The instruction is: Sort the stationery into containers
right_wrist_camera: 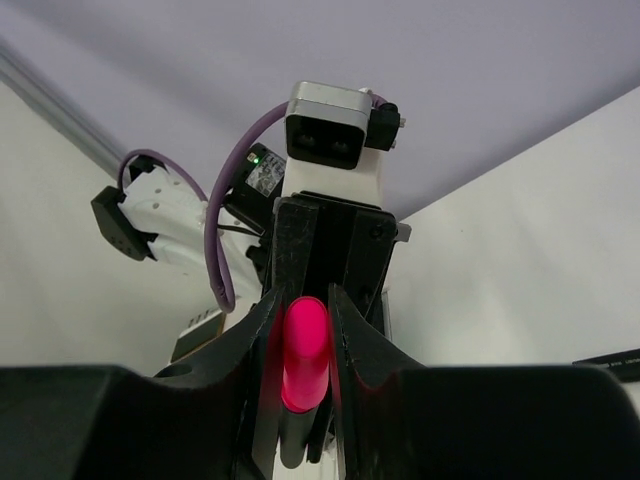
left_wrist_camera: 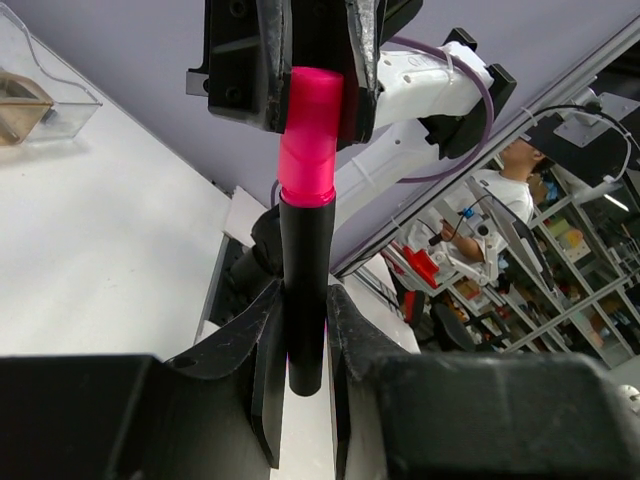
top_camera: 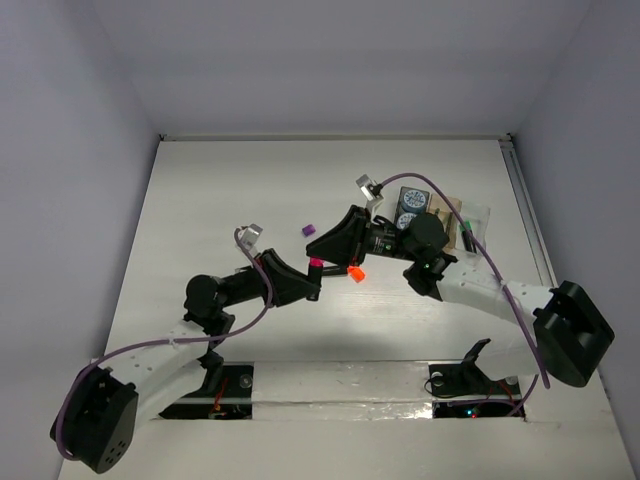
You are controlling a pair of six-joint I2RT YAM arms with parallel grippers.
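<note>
Above the middle of the table, my two grippers meet end to end on one highlighter (left_wrist_camera: pixel 305 260), which has a black body. My left gripper (left_wrist_camera: pixel 305 295) (top_camera: pixel 308 283) is shut on that body. My right gripper (right_wrist_camera: pixel 300 295) (top_camera: pixel 326 246) is shut on its pink cap (right_wrist_camera: pixel 303 350) (left_wrist_camera: pixel 308 140) (top_camera: pixel 316 262). A loose purple cap (top_camera: pixel 308 229) and an orange cap (top_camera: pixel 355 272) lie on the table close by. The dark grey holder (top_camera: pixel 410 206) holds round blue-and-white pieces. The clear box (top_camera: pixel 470 222) (left_wrist_camera: pixel 45 100) beside it holds a green-capped marker (top_camera: pixel 467 233).
Both containers stand at the back right, just behind my right arm's wrist (top_camera: pixel 425 240). White walls close the table in at the back and on both sides. The arm bases (top_camera: pixel 350 385) sit at the near edge.
</note>
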